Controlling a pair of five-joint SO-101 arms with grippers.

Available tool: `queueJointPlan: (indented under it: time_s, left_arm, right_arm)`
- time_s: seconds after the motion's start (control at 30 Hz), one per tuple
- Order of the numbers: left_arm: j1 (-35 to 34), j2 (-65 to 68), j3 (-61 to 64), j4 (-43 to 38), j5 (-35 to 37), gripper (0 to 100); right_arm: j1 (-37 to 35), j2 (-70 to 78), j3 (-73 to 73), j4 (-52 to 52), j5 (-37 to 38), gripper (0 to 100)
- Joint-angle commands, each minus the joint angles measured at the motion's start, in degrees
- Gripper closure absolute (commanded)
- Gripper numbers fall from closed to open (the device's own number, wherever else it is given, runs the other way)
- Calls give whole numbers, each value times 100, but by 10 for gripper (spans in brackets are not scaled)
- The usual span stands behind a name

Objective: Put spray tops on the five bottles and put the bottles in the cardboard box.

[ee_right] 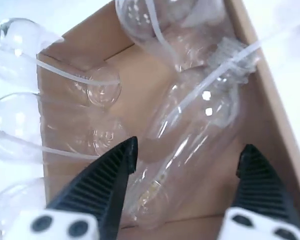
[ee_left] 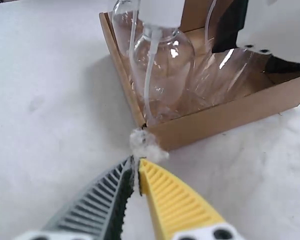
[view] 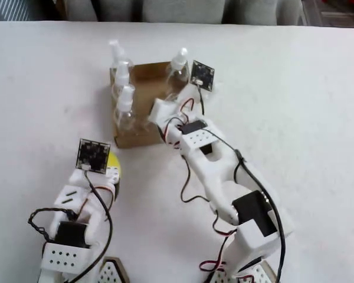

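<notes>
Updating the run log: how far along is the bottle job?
Done: four bottles with spray tops stand in the cardboard box. In hand: the fifth bottle lies tilted in the box, inside the open right gripper; whether its top is seated can't be judged. The left gripper rests shut beside the box. Left: standing that bottle upright.

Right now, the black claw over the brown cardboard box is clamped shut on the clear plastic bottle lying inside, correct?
No, the black claw is open, not shut. The right wrist view shows it spread wide over the clear plastic bottle lying in the brown cardboard box.
</notes>
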Motion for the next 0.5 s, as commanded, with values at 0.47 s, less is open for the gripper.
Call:
queueJointPlan:
  time_s: [0.47]
  left_arm:
    - [-48,66,-26,26,-44,976]
  right_arm:
    - [409,-48,-220,-66,-88,973]
